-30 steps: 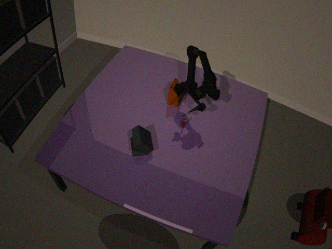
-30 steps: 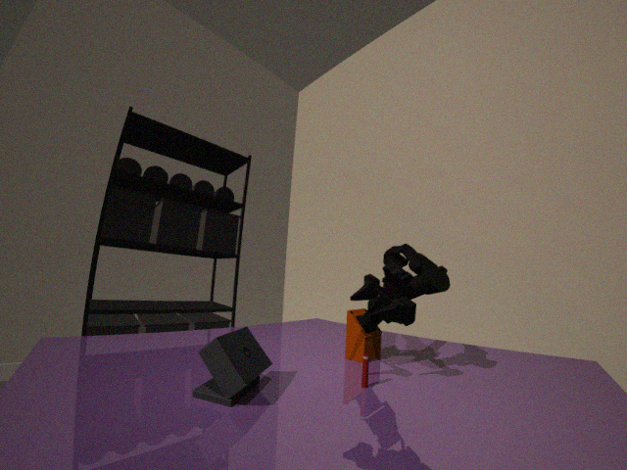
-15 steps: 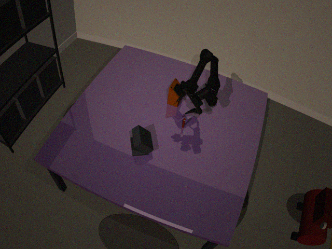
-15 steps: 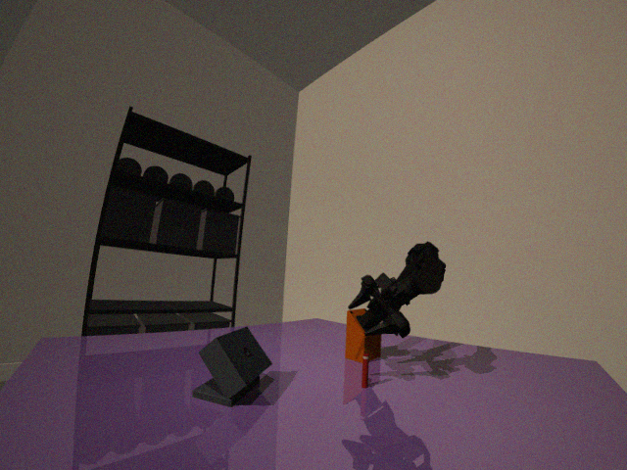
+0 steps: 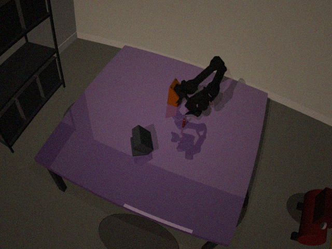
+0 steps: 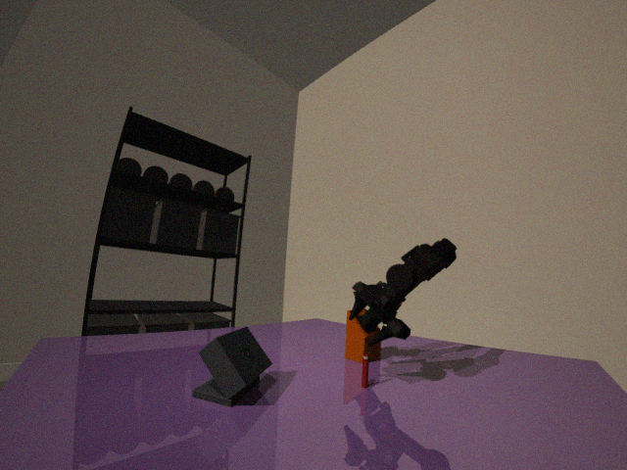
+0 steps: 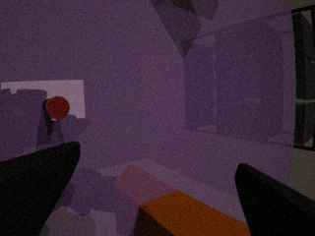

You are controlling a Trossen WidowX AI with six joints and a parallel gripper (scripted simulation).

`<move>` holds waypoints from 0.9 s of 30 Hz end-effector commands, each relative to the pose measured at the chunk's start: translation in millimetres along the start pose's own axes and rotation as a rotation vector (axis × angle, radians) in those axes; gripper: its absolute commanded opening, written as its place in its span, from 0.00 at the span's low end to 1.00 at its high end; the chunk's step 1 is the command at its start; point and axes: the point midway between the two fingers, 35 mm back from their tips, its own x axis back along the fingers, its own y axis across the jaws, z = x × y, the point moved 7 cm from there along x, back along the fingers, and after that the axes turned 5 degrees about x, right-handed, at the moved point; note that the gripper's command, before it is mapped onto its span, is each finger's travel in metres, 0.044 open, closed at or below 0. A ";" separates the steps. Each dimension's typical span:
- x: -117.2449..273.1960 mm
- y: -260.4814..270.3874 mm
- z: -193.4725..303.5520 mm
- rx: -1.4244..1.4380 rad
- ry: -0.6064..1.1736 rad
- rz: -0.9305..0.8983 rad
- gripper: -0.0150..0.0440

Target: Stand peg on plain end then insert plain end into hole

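The red peg [image 5: 183, 122] [image 6: 364, 374] [image 7: 58, 107] stands upright on the table [image 5: 107, 107] [image 6: 506, 395], its white-banded end up. In the wrist view I see its red top end, up and left of the space between the fingers. The sloped dark grey panel [image 5: 146, 140] [image 6: 222, 361] stands apart from the peg; its hole [image 6: 247, 352] shows in the exterior view. My gripper [image 5: 182, 108] [image 6: 360, 330] [image 7: 158, 161] is wide open and empty, above the table on the arm's side of the peg, not touching it.
An orange block [image 5: 171, 98] [image 6: 355, 344] [image 7: 187, 216] stands close by the gripper and low in the wrist view, between the fingers' directions. The glossy table mirrors the arm, peg and block. A dark shelf rack [image 5: 53, 32] [image 6: 237, 222] stands beyond the table.
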 end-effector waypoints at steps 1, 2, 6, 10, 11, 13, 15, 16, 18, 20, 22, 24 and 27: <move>-1.7 -1.0 -8.3 -0.007 0.092 -0.081 1.00; -2.3 -1.4 -10.0 -0.012 0.110 -0.100 1.00; -4.6 -3.9 -17.7 -0.036 0.175 -0.185 1.00; -6.3 -7.3 -25.9 -0.064 0.226 -0.280 1.00; -6.7 -8.3 -28.0 -0.072 0.236 -0.306 1.00; -6.9 -10.3 -32.2 -0.084 0.255 -0.362 1.00; -7.1 -12.7 -36.7 -0.099 0.269 -0.422 1.00; -7.1 -14.0 -39.1 -0.107 0.274 -0.452 1.00; -7.2 -17.1 -44.1 -0.125 0.280 -0.513 1.00; -7.1 -20.7 -49.3 -0.145 0.279 -0.575 1.00; -7.1 -23.3 -52.7 -0.158 0.276 -0.615 1.00; -7.1 -23.6 -53.2 -0.160 0.275 -0.620 1.00; -7.1 -23.6 -53.2 -0.160 0.275 -0.620 1.00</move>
